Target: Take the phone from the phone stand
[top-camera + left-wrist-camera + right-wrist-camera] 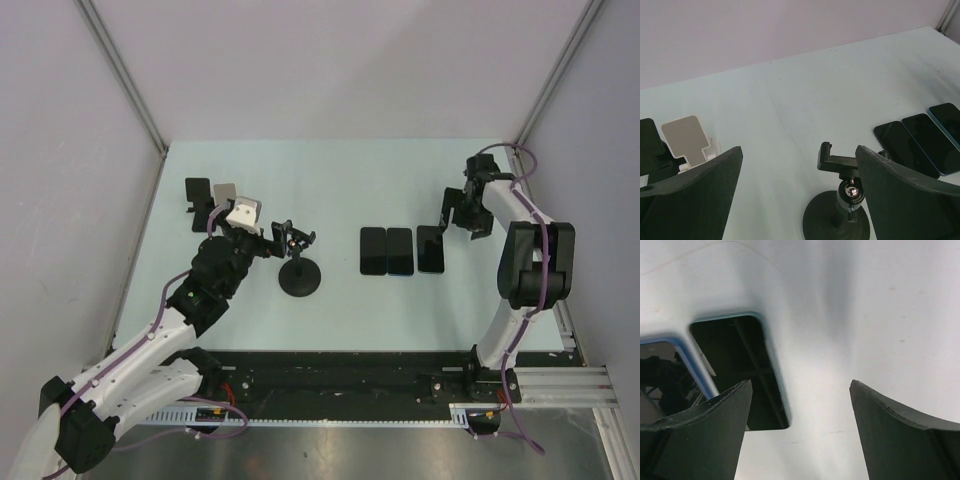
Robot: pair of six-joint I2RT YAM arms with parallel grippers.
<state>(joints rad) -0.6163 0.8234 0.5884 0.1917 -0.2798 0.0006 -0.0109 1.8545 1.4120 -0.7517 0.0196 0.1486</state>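
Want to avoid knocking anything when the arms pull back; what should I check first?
1. Round-base stand clamp empty: ok.
2. Three phones lying flat on the table: ok.
3. Right gripper open, nothing between its fingers: ok.
4. Left gripper open, holding nothing: ok.
5. Left gripper clear of the clamp: cannot tell.
6. Black stand at far left empty: ok.

Black phone stand (299, 277), three black phones (399, 250), perhaps blue-edged; pale green table (330, 180).
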